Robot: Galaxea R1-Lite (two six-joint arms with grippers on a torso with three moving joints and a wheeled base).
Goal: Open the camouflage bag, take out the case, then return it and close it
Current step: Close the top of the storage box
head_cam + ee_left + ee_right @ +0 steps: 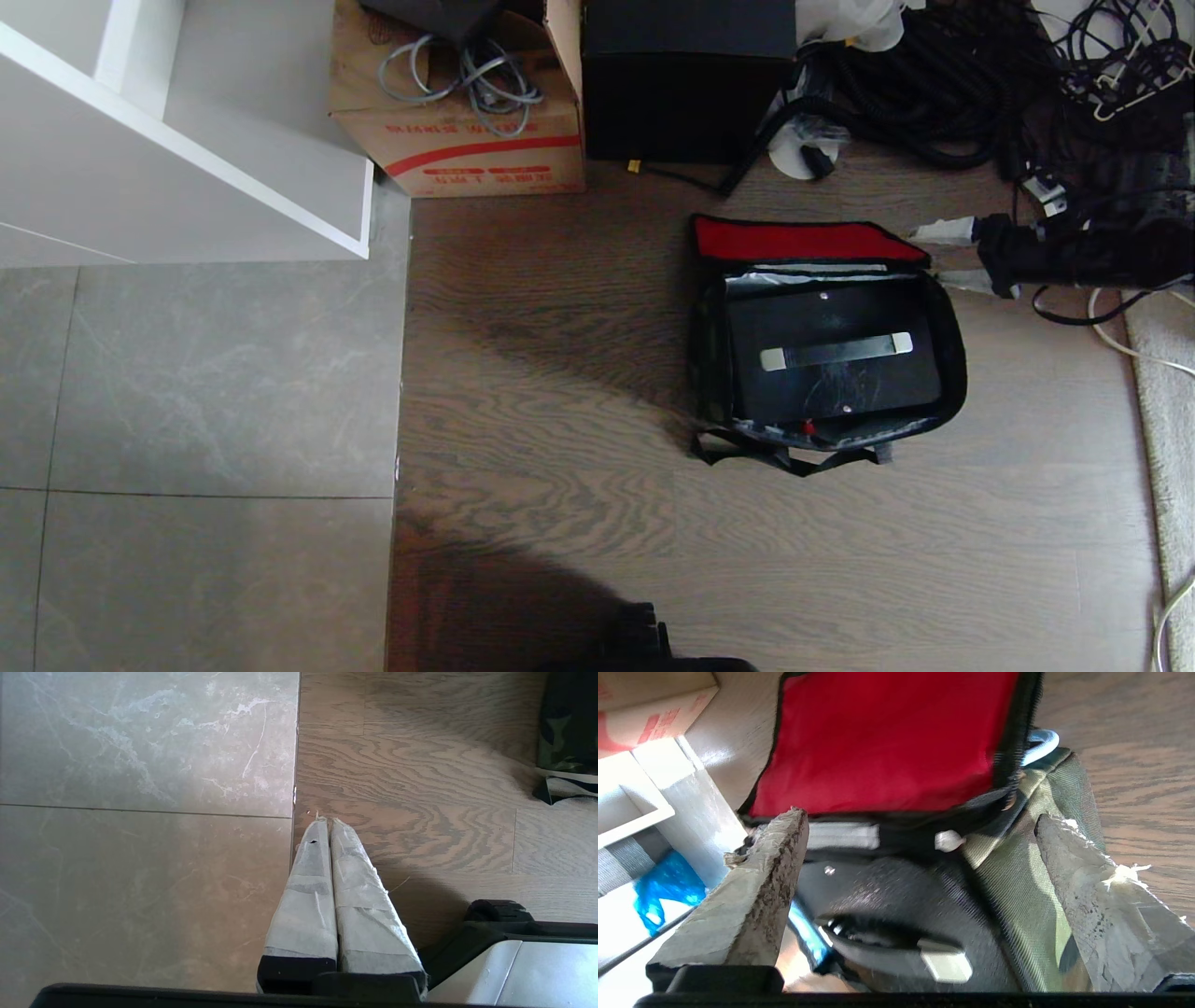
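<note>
right hand (pixel 920 826) gapes by the red flap of the camouflage bag (pixel 948 345).

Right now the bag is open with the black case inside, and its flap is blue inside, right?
Not quite. The bag is open with the case inside, but the flap is red inside, not blue. The head view shows it.

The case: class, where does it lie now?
In the head view, the case lies inside the open camouflage bag on the wooden floor, right of centre, before the black box.
</note>
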